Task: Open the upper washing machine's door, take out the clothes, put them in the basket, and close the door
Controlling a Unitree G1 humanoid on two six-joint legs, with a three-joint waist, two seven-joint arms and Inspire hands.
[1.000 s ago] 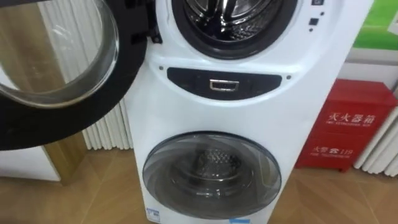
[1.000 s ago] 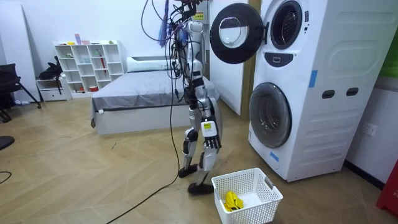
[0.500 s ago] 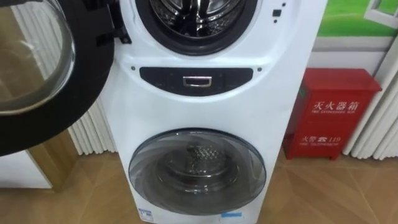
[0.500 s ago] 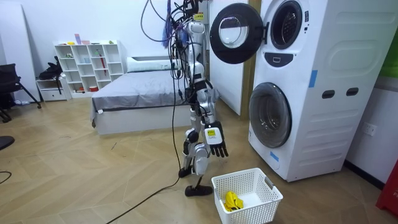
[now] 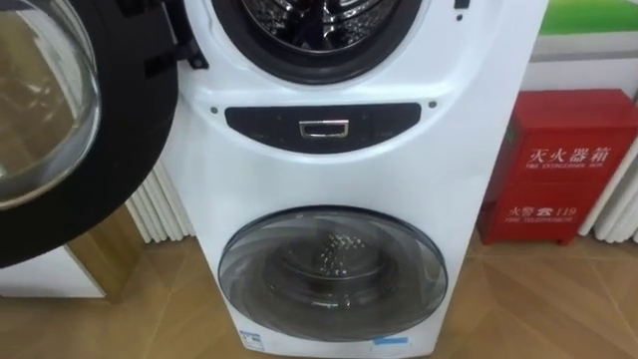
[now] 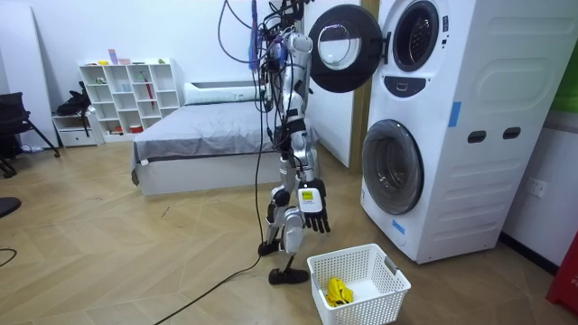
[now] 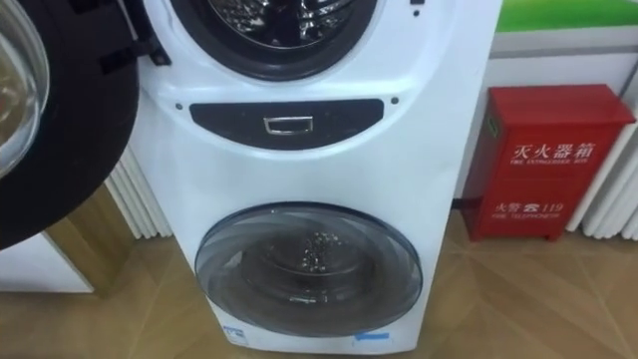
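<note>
- Hanging loosely spread, the right hand (image 6: 313, 200) is near the washing machine (image 6: 452, 135).
- Upper drum (image 5: 317, 22) is cut off at the frame's edge, contents unclear.
- Yellow cloth (image 6: 339, 291) lies in the basket (image 6: 386, 293), below the hand.

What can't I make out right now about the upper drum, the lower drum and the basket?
Upper drum: both eye views cut it off at the top edge; in the room view it is small and seen at an angle, so any clothes inside cannot be told.
Lower drum door: shut, eye views; reflections on its glass blur whatever is behind.
Yellow item in the white basket: room view, too small to identify.
</note>
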